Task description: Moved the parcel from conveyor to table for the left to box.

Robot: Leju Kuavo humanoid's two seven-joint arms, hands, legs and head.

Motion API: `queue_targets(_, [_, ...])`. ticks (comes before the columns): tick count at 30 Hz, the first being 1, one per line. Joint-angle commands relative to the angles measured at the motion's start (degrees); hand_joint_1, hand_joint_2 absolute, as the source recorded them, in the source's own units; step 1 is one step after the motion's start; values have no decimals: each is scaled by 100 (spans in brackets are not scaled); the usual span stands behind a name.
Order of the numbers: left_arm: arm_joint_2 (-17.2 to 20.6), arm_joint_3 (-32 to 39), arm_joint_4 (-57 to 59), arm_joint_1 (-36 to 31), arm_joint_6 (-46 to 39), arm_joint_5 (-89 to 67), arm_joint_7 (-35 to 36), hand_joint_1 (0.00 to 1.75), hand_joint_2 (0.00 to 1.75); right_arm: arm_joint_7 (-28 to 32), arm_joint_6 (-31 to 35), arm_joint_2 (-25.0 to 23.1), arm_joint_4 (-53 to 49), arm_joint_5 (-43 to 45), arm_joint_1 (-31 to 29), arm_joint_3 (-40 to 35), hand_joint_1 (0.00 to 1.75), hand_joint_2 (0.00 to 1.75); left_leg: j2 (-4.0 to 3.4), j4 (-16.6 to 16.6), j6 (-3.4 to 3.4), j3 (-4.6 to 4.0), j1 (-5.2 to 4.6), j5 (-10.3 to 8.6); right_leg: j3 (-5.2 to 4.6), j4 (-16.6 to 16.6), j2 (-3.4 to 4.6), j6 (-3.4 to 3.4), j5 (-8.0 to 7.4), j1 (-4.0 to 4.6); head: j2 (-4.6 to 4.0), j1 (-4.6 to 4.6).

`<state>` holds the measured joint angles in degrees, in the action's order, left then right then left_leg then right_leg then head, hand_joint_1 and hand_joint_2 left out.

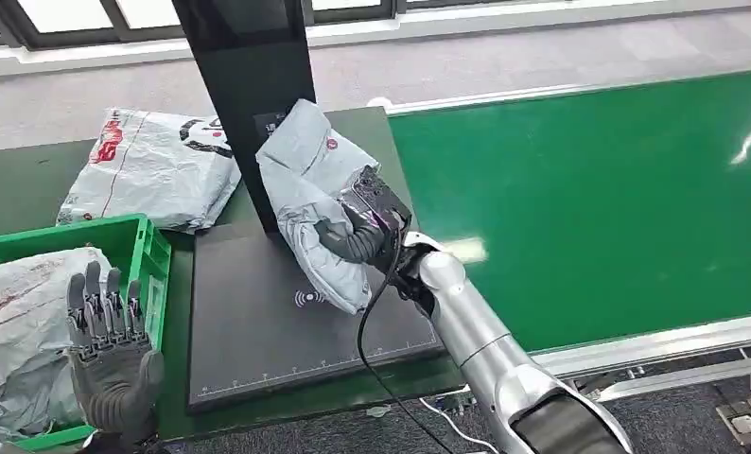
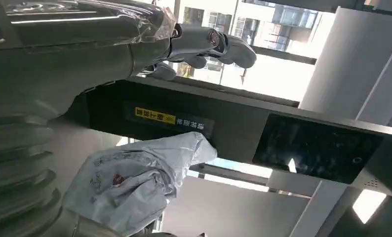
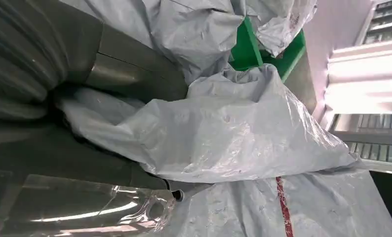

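Note:
My right hand point(image 1: 367, 227) grips a crumpled grey parcel point(image 1: 310, 189) and holds it above the black scanner plate point(image 1: 277, 340), close against the scanner's black post point(image 1: 253, 85). In the right wrist view the same parcel point(image 3: 223, 133) bulges out of the thumb and fingers point(image 3: 60, 113). My left hand point(image 1: 112, 350) is at the table's near left with its fingers straight and apart, holding nothing, just in front of the green box point(image 1: 154, 255). The left wrist view shows its fingertips point(image 2: 209, 44) and, beyond them, the held parcel point(image 2: 135, 182) by the post point(image 2: 233, 123).
The green box holds another grey parcel point(image 1: 22, 322). A white-and-red printed parcel point(image 1: 154, 165) lies on the dark table at the back left. The green conveyor belt point(image 1: 589, 208) runs along the right, with a metal rail at its near edge.

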<state>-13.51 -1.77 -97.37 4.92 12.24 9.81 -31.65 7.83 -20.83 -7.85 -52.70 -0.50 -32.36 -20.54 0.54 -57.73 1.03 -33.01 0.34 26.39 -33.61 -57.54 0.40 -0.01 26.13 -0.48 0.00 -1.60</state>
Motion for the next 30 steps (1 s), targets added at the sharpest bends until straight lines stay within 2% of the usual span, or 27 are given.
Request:
queue_targets(1, [155, -176, 308, -156, -15, 9, 22, 0, 175, -12, 11, 45, 451, 21, -323, -268, 175, 175, -6, 7, -2, 5, -2, -4, 4, 6, -1, 1, -4, -1, 0, 0])
queue_targets(30, [155, -176, 308, -156, -15, 9, 22, 0, 175, -12, 11, 45, 451, 21, -323, -268, 175, 175, -3, 3, -1, 1, 0, -2, 1, 3, -1, 0, -2, 0, 0, 0])
